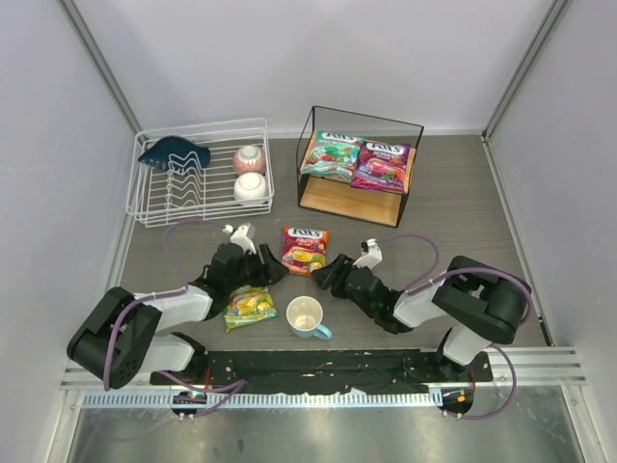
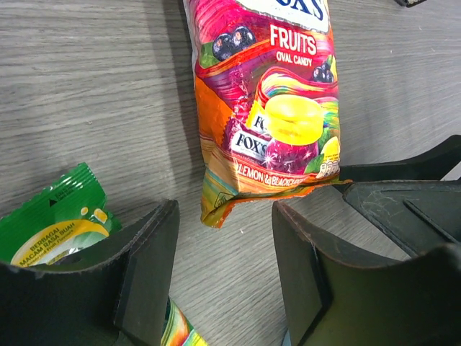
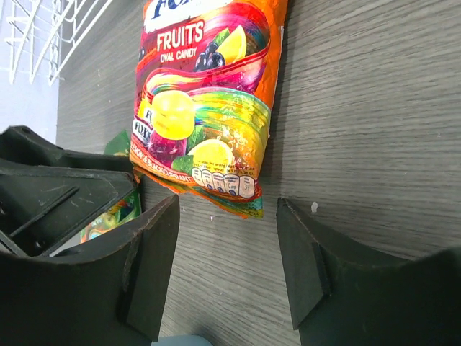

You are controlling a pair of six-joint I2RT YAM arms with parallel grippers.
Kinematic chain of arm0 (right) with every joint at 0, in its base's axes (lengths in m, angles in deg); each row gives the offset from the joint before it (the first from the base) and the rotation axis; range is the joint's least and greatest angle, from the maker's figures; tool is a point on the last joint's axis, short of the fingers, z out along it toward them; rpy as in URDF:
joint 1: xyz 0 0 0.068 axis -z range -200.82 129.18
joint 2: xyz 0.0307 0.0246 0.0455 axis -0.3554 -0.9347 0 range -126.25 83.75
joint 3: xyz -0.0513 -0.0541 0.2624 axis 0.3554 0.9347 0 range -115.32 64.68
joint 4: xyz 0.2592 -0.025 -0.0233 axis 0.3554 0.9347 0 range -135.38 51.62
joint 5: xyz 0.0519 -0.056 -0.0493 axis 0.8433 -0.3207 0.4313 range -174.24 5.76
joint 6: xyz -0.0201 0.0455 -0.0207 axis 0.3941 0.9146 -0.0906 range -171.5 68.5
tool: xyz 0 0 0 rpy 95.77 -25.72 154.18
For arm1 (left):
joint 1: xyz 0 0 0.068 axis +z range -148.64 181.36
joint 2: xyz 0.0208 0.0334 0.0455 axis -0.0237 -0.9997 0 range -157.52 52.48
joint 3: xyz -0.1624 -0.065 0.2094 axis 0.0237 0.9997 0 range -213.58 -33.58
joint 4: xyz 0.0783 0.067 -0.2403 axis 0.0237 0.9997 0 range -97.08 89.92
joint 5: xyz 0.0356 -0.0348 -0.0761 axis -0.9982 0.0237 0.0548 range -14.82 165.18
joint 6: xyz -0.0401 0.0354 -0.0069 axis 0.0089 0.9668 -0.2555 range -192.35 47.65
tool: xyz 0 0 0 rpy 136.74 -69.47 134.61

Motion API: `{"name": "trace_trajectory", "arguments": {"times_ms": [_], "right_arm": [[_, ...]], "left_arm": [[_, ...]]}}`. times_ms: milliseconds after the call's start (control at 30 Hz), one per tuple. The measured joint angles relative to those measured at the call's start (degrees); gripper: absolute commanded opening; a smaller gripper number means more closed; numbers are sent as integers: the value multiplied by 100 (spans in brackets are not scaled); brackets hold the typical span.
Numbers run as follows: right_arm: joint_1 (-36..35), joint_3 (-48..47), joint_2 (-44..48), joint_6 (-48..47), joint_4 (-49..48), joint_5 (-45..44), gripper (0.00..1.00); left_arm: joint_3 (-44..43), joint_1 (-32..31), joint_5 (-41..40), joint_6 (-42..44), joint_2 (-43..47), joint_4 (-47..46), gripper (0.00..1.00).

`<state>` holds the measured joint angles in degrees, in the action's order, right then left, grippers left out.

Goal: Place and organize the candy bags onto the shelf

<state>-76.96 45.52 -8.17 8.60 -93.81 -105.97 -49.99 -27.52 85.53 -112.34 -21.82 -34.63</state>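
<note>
Left jaws and right jaws both partly open, empty, flanking near edge of orange-red bag point(image 1: 306, 249) flat on counter point(image 1: 453, 222); bare counter between bag and shelf point(image 1: 342, 200).

Grey wood-grain table point(image 1: 453, 222) between 3 plain white walls point(image 1: 318, 48)

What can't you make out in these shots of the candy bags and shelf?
Yellow-green bag: top view, partly under the left gripper; left wrist view, only a corner beside the fingers.
Orange-red bag: logo cut by both wrist views' top edge.
Shelf board: partly hidden beneath the two candy bags on it.
</note>
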Motion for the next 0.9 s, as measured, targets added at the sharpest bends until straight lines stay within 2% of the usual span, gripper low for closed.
{"name": "trace_trajectory", "arguments": {"times_ms": [433,900], "right_arm": [[-407,203,-654,774,-1152,-890,58],[-479,249,-713,953,-1268,-1062,58]], "left_arm": [[581,-170,-553,-334,260,-863,55],[625,-376,-623,-472,-52,-1370,47]]}}
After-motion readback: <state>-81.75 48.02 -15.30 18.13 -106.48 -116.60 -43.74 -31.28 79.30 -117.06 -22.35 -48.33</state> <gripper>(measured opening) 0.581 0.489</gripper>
